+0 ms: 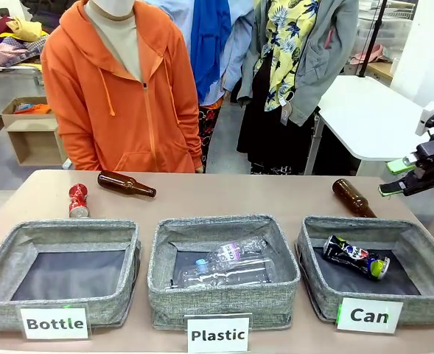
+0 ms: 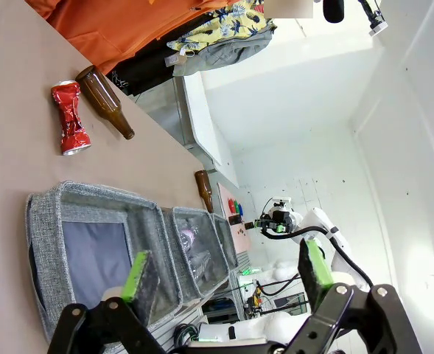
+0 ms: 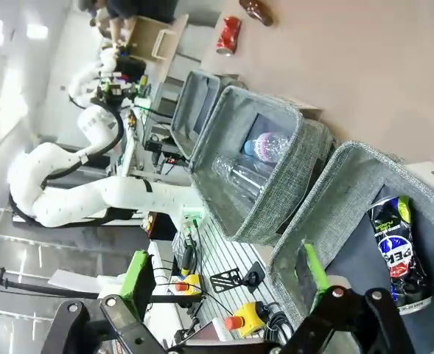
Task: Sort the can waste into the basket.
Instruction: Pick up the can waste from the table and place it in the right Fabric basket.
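tabletop (image 1: 239, 193) held red can (image 1: 78, 200) — black can (image 1: 355, 257) lay in basket (image 1: 430, 310); left end effector (image 2: 224, 274), right end effector (image 1: 397, 178) spread, empty.

White arms (image 3: 62, 188) — black jaws, green pads (image 2: 137, 274).

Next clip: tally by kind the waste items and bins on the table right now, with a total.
Crushed cans: 2, black can in the Can bin, red can outside the bins
Brown glass bottles: 2, left brown bottle, right brown bottle
Clear plastic bottles: 2 as far as I can tell, upper plastic bottle, lower plastic bottle
Grey bins: 3, Bottle bin, Plastic bin, Can bin
Total: 9
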Available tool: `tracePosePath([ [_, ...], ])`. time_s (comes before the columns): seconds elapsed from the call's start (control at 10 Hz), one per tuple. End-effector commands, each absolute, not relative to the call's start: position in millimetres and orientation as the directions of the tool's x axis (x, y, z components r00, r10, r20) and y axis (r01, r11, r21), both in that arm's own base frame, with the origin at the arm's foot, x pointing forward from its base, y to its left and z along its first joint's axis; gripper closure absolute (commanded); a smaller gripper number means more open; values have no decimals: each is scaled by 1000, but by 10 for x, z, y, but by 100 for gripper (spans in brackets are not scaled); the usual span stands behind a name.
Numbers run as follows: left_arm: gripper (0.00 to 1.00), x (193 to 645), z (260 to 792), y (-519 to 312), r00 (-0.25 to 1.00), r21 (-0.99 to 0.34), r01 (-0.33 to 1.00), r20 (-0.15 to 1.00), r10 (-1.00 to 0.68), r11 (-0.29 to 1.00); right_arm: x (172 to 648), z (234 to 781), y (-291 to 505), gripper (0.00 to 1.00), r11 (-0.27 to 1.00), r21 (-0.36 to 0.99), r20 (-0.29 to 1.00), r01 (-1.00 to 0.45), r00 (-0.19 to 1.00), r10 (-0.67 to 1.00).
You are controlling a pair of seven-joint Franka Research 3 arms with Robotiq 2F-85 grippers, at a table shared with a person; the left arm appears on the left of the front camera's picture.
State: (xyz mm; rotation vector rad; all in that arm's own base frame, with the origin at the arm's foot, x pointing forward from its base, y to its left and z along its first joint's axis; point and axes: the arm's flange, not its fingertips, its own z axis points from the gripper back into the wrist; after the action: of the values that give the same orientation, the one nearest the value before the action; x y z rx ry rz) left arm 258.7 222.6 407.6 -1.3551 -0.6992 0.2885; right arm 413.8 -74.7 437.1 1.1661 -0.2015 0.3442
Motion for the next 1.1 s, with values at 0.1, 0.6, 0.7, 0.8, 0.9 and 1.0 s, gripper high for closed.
tracePosePath([
  [0.1,0,2582,4083,2221,762,-949,226,312,568,219,4129,4366,-759,0,350,854,347,-384,923,167],
  [0.6,0,3624,4854,1478,829,-740,4,380,412,673,4129,4366,-759,0,350,854,347,-384,923,167],
  [0.7,0,3886,4954,1275,853,-669,-22,375,363,743,4129,4366,-759,0,350,854,347,-384,923,167],
  [0.8,0,4187,4967,1082,869,-576,-58,372,325,815,4129,4366,-759,0,350,854,347,-384,923,167],
  [0.9,0,4473,4922,895,872,-468,-96,387,301,879,4129,4366,-759,0,350,854,347,-384,923,167],
  [1.0,0,4734,4831,719,867,-323,-141,416,274,936,4129,4366,-759,0,350,854,347,-384,923,167],
])
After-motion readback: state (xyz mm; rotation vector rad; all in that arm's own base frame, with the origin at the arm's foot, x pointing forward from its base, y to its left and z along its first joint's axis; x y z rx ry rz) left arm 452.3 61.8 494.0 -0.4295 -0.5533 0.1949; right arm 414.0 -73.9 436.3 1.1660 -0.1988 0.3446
